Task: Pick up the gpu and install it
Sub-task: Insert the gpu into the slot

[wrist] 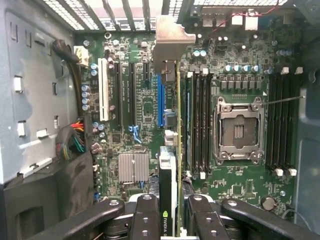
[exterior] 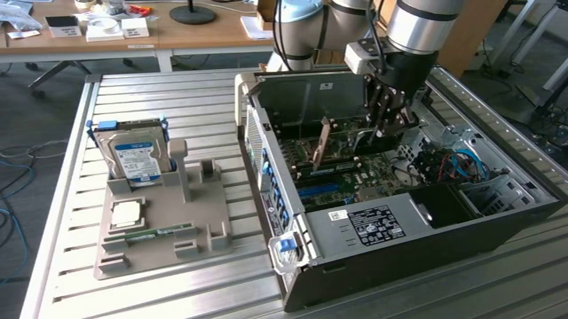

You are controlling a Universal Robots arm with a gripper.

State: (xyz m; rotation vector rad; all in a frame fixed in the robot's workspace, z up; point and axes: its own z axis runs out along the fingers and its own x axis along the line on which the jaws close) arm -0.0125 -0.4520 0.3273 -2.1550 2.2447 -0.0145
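The gpu (wrist: pixel 168 200) stands on edge inside the open computer case (exterior: pixel 400 226). In the wrist view its thin green board edge runs away from me to the silver end bracket (wrist: pixel 169 42) at the slotted rear wall. My gripper (wrist: pixel 172 222) is shut on the card's black block, with a black finger (wrist: pixel 145 215) on each side. The card lies along the motherboard right beside the blue slot (wrist: pixel 161 107). I cannot tell whether it touches the slot. In the exterior view my gripper (exterior: pixel 390 129) reaches straight down into the case.
On the motherboard are black slots (wrist: pixel 120 95), a silver heatsink (wrist: pixel 133 166), an empty CPU socket (wrist: pixel 238 131) and memory slots. Outside the case, a grey holder tray (exterior: pixel 204 219) carries a hard drive (exterior: pixel 138 159) and a RAM stick (exterior: pixel 155 232). Case walls close in on all sides.
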